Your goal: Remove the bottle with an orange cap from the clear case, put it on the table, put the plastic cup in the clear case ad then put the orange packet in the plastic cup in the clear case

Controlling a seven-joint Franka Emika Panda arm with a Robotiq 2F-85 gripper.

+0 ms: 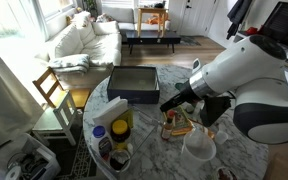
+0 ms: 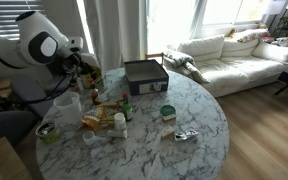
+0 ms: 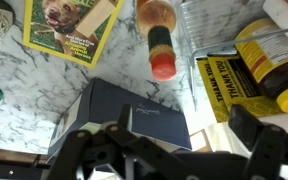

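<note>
My gripper point(image 3: 184, 125) is open and empty, its two dark fingers spread wide over the dark tray's near corner. In both exterior views it hovers above the table point(image 1: 154, 150) near the clear case point(image 1: 179, 126). The bottle with an orange cap point(image 3: 160, 40) shows at the top of the wrist view, cap towards the camera, apart from both fingers; its base is out of frame. A yellow-orange packet printed THANK YOU point(image 3: 220, 85) lies right of it. The plastic cup point(image 1: 199, 149) stands on the table in front of the arm; it also shows in an exterior view point(image 2: 67, 103).
A dark rectangular tray point(image 1: 134, 85) sits at the table's far side, also seen in the wrist view point(image 3: 134, 118). A yellow tub point(image 3: 271, 58) stands by the packet. A dog magazine point(image 3: 69, 28) and green items point(image 2: 168, 112) lie on the marble. A wooden chair point(image 1: 52, 92) stands beside the table.
</note>
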